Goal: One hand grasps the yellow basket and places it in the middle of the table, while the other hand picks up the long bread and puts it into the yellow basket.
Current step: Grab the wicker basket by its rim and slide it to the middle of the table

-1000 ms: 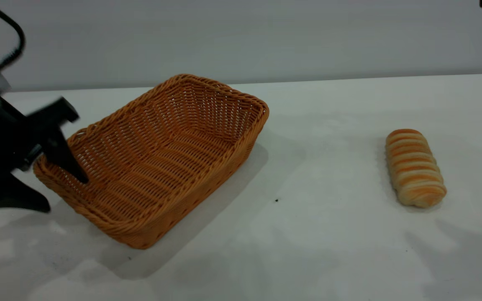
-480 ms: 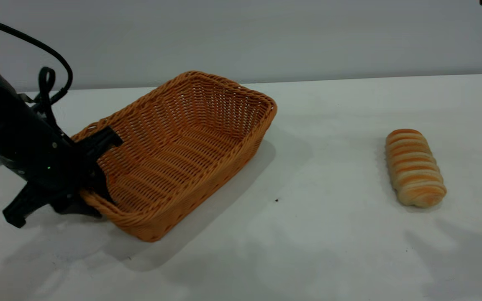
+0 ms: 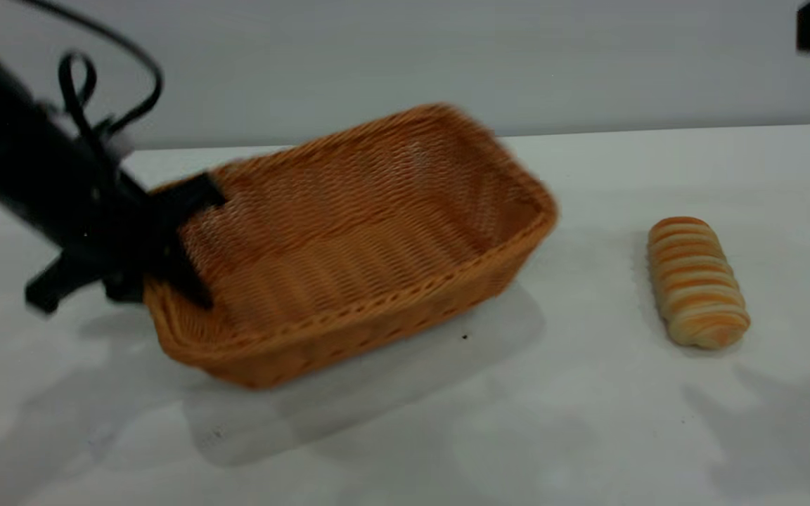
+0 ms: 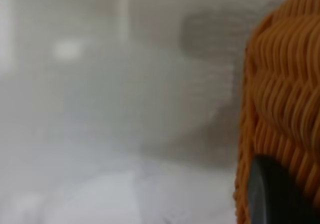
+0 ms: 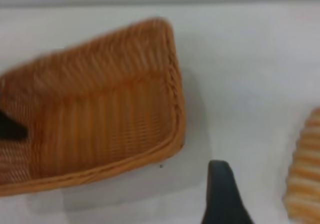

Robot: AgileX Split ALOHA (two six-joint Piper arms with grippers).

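Basket position is the main change: half a second ago the yellow basket (image 3: 356,246) lay nearer the left side with its long axis pointing away, and now it has swung round and shifted toward the middle of the table (image 3: 588,422), its right end tipped up off the surface so that a pale shadow shows under it. The left gripper (image 3: 155,263) has travelled with it and pinches the short left wall of the basket, one finger (image 3: 190,281) inside against the weave and the other outside the rim. The basket is orange-tan woven wicker, rectangular, with sloping sides and a braided rim, and nothing lies inside it. The long bread (image 3: 697,281) has not moved; it lies on the table well to the right of the basket, an oblong roll with cream and golden crosswise stripes and rounded ends. The right gripper (image 5: 222,194) hangs above the table between basket and bread, touching neither; whether its fingers are spread or closed I cannot tell. I count one basket, one bread and two grippers.
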